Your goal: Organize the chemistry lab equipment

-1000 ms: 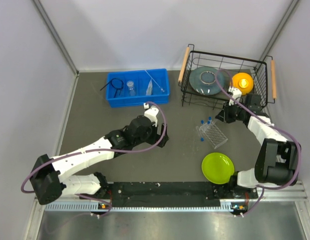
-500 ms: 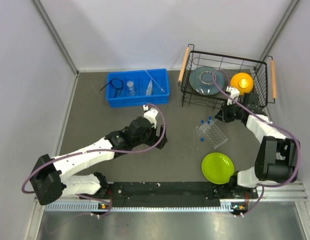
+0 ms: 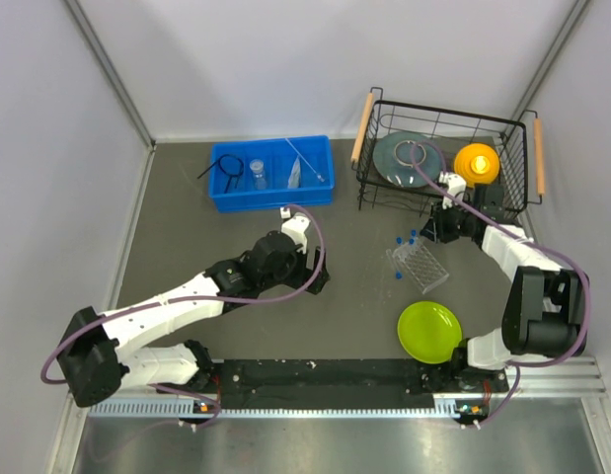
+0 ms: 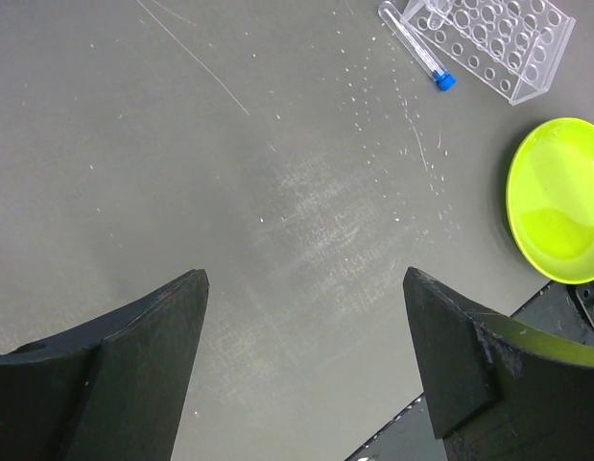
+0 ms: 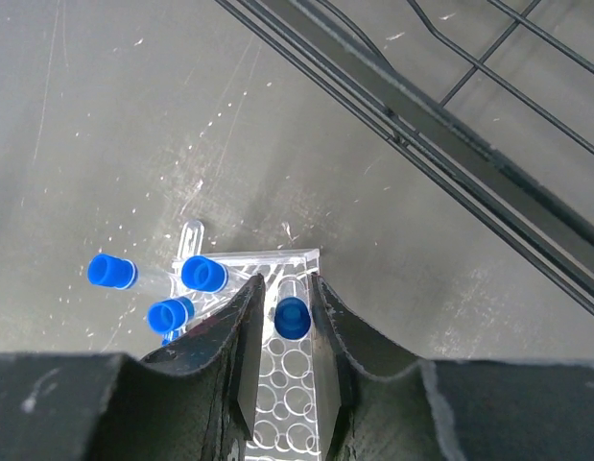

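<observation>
The right end effector (image 5: 287,280) is narrow, its fingers on both sides of a blue-capped tube (image 5: 293,317) that stands in the clear rack (image 5: 295,370); I cannot tell if they press it. Three more capped tubes (image 5: 203,274) are just beside. The rack is on the tabletop (image 3: 187,237), near the wire basket (image 3: 384,197). The left end effector (image 4: 304,288) is wide, with nothing inside.

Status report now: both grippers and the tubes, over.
Left gripper open, empty. Right gripper narrow around a blue-capped tube standing in rack; grip unclear. One loose tube lies beside rack.
</observation>
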